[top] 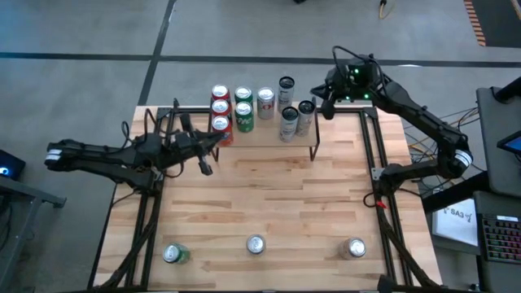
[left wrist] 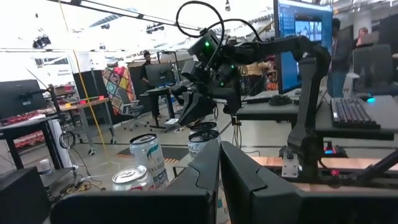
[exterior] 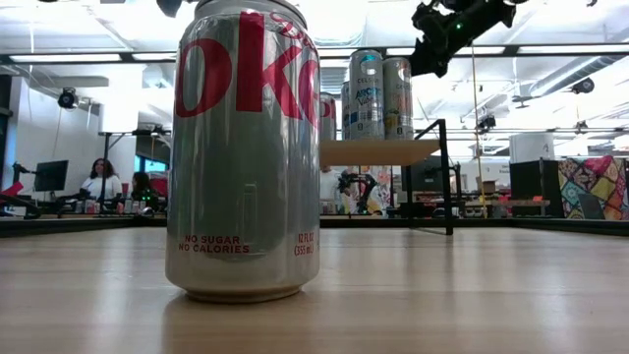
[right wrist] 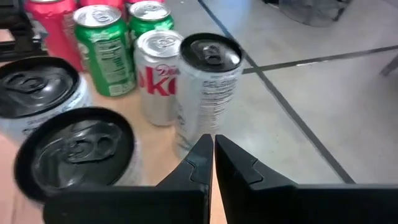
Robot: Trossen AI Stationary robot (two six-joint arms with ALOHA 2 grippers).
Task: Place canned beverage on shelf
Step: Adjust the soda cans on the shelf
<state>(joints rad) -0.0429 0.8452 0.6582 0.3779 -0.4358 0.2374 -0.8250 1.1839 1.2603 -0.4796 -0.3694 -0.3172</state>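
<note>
**Three cans wait on the tabletop while both claws hang empty**

Nine cans crowd the shelf at the far edge of the tabletop: three red cans on its left, two green cans next, a silver can beside them, and three tall dark-topped cans on the right. They stand upright and packed close, likely to keep room for more.

Along the near edge, well apart from each other, stand a green can, a middle silver can and a right silver can. The spacing probably gives a claw room around each one.

The right claw hovers just beside the tall cans at the shelf's right end, fingers pressed together and holding nothing. The left claw hangs high by the shelf's left front, also pinched shut and empty.

Judging by this, either arm must next go for one of the near cans.
</note>
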